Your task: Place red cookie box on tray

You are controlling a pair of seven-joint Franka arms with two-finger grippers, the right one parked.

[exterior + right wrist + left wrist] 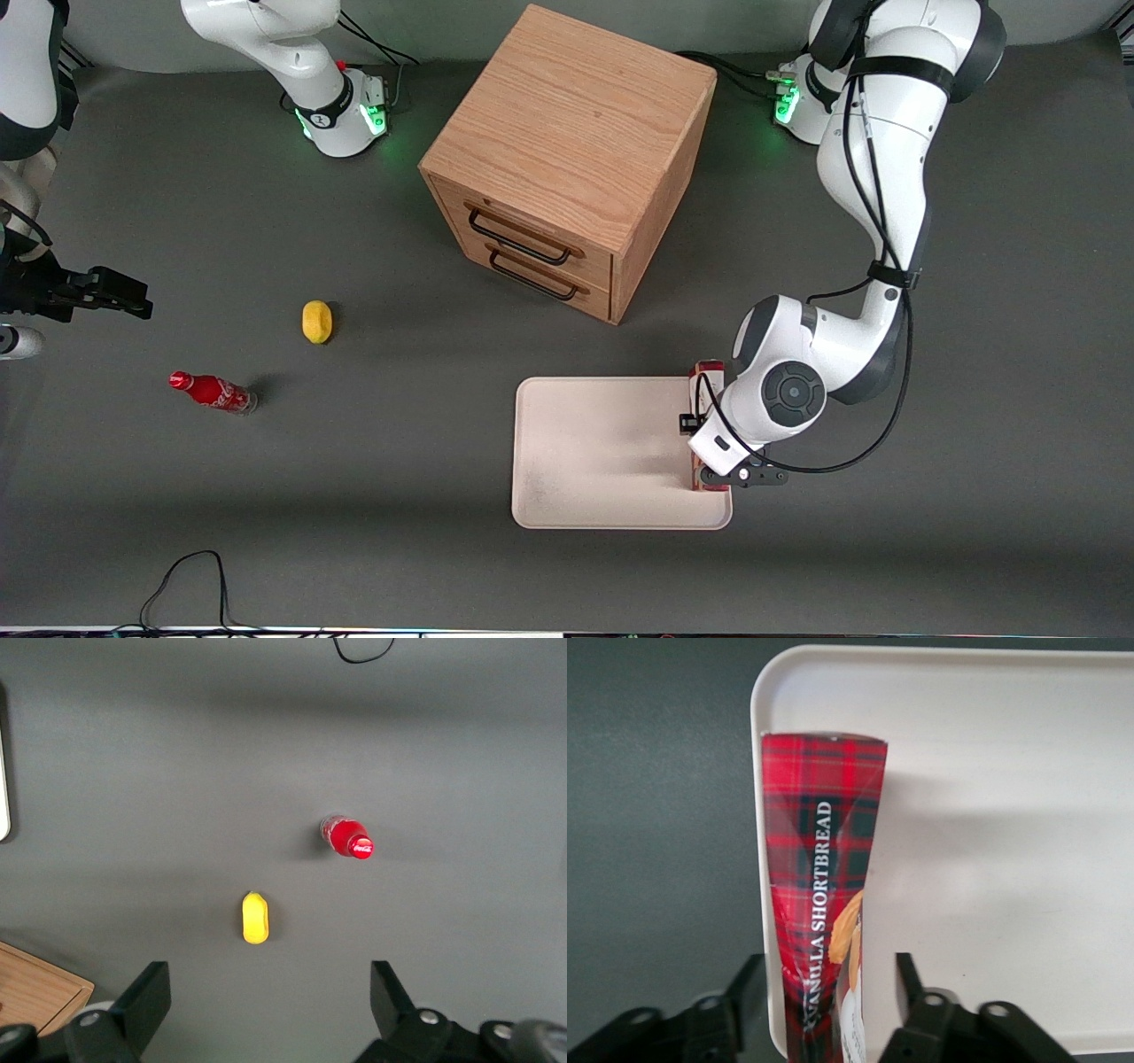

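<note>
Box, red tartan, standing on a thin edge along the rim of the tray at the working arm's end, its narrow side up. Gripper straddles the box, one finger on each flank, spread with gaps showing. Drawer cabinet, lemon and soda bottle lie apart on the table.

"VANILLA SHORTBREAD" runs in white letters along the tartan edge of the box. The bottle cap bears a white Coca-Cola script.
</note>
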